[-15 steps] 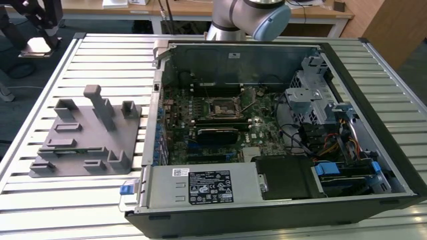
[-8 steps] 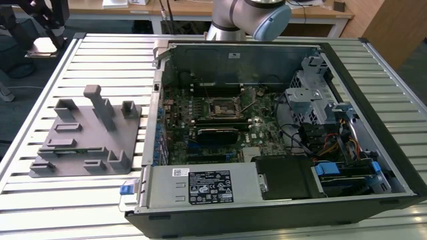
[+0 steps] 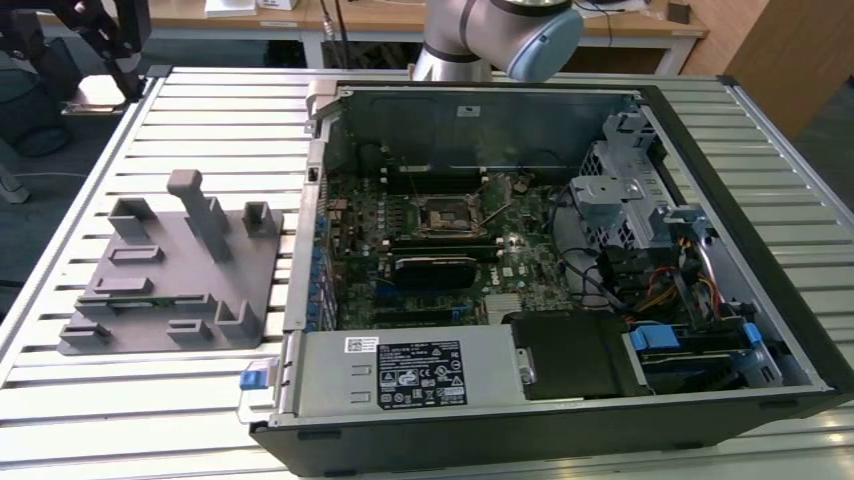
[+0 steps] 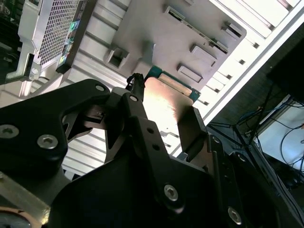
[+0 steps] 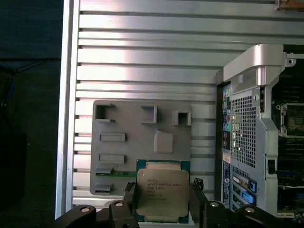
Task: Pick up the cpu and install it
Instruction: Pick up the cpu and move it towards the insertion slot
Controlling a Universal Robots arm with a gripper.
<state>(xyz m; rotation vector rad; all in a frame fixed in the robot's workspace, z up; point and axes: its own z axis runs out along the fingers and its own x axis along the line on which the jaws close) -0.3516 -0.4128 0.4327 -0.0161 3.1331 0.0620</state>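
The cpu point(image 5: 162, 187), a square chip with a pale metal top and green rim, sits between my two black fingers point(image 5: 129, 198), well above the grey plastic tray point(image 5: 142, 135). My gripper point(image 5: 162, 197) is shut on it, one finger against each side. In the second wrist view the cpu point(image 4: 167, 100) shows as a shiny plate held by the gripper point(image 4: 164, 113), with the tray point(image 4: 161, 33) beyond it. In the exterior view the black socket frame point(image 3: 445, 215) lies open on the motherboard inside the computer case point(image 3: 747, 330), and the arm point(image 3: 494, 35) is at the far edge.
The grey tray point(image 3: 147, 290) with upright posts stands on the slatted metal table point(image 3: 174, 400), at the exterior view's left of the case. Drive cages, cables and a power supply point(image 3: 400, 370) crowd the case around the motherboard.
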